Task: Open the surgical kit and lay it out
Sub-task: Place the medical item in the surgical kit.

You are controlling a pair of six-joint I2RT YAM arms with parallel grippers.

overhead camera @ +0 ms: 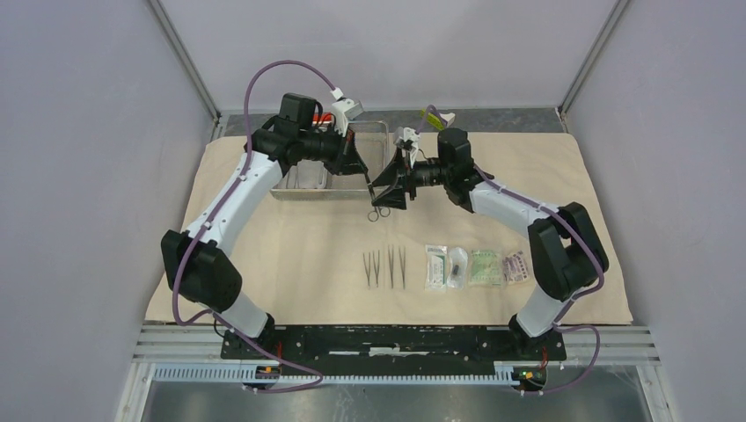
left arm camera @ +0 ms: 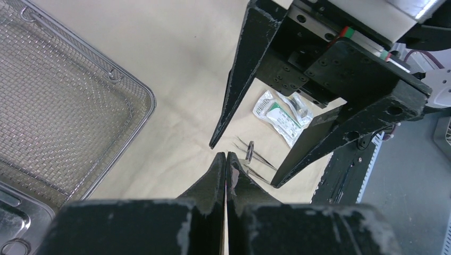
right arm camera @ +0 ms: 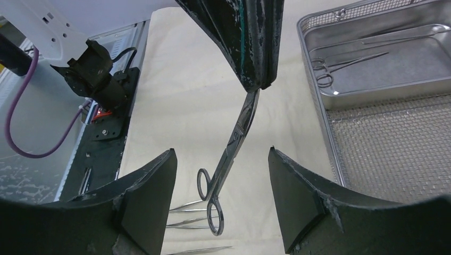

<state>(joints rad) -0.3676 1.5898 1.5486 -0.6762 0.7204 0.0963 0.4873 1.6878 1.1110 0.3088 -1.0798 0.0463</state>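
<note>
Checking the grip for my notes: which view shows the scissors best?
The right wrist view: the scissors hang full length from the shut left gripper, blades pinched, ring handles down. The top external view shows the scissors only small, between the arms. The left wrist view shows almost nothing of them.

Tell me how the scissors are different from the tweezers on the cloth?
The scissors hang by their blades from the shut left gripper; the tweezers lie flat on the cloth. The scissors have finger rings; the tweezers are thin plain prongs. Both are shiny metal.
</note>
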